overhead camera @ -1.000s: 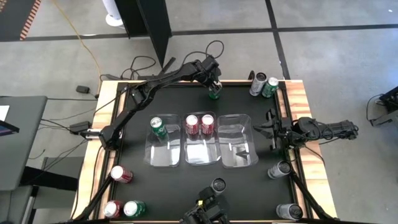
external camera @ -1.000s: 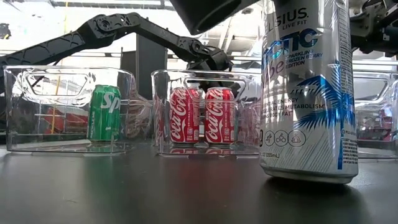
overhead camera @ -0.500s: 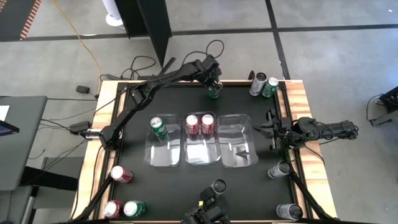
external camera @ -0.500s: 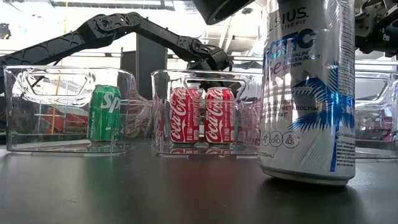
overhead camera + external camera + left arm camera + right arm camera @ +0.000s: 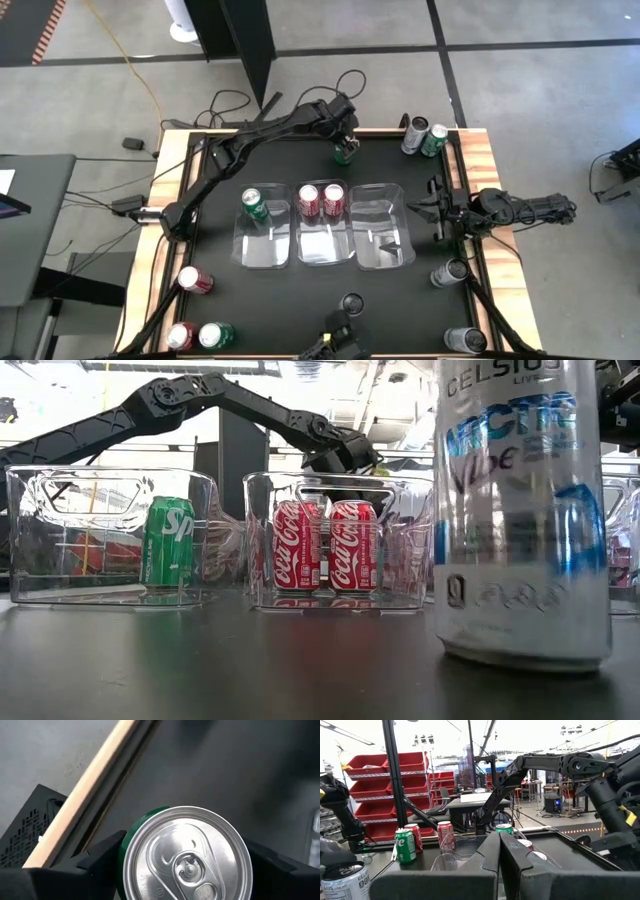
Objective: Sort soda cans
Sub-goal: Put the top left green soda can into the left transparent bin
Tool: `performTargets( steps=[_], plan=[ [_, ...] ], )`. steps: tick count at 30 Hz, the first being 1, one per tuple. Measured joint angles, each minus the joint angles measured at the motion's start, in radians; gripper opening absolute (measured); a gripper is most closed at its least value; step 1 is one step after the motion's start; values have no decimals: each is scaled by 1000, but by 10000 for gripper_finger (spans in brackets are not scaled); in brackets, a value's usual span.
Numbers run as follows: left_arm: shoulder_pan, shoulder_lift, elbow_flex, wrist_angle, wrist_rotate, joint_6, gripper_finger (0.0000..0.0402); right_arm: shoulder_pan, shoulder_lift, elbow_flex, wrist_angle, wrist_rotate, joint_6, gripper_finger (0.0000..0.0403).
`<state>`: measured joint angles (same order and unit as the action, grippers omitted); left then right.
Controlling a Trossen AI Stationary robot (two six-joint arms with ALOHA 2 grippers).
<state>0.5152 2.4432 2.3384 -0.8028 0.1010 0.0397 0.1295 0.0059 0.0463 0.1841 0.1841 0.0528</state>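
Observation:
My left gripper (image 5: 345, 147) is at the middle of the table's far edge, shut on a green soda can (image 5: 186, 855) with a silver top. Another green can (image 5: 254, 205) stands in the left clear tray. Two red cans (image 5: 309, 200) (image 5: 333, 199) stand in the middle tray (image 5: 322, 245). The right tray (image 5: 380, 240) holds no can. My right gripper (image 5: 437, 210) waits shut at the table's right edge, touching nothing. My left gripper pinches the green can between its two fingers (image 5: 100, 860), one on each side of the can's wall (image 5: 121, 870) just below the top rim. The fingers slant down onto it from the table's left. The can stands upright; whether its base is on the table I cannot tell.
Loose cans stand around the trays: silver (image 5: 413, 135) and green (image 5: 434, 140) at the far right corner, silver (image 5: 449, 272) (image 5: 465, 340) at the near right, red (image 5: 195, 280) (image 5: 181, 336) and green (image 5: 216, 335) at the near left. A silver can (image 5: 520, 510) stands close before the low camera.
My left gripper has shifted a little toward the table's near side with the green can between its fingers. The silver can by the near edge has turned about and come closer to the low camera, and a dark shape above it has drawn away.

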Motion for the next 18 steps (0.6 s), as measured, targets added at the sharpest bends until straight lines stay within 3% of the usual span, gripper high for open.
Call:
performTargets(
  steps=[12,18],
  plan=[
    [-42,-114,10,-64,-51,60,303,1,0,0,-1,0,9,29],
    [-90,-265,11,-196,-168,99,303,1,0,0,-13,0,11,29]
  ],
)
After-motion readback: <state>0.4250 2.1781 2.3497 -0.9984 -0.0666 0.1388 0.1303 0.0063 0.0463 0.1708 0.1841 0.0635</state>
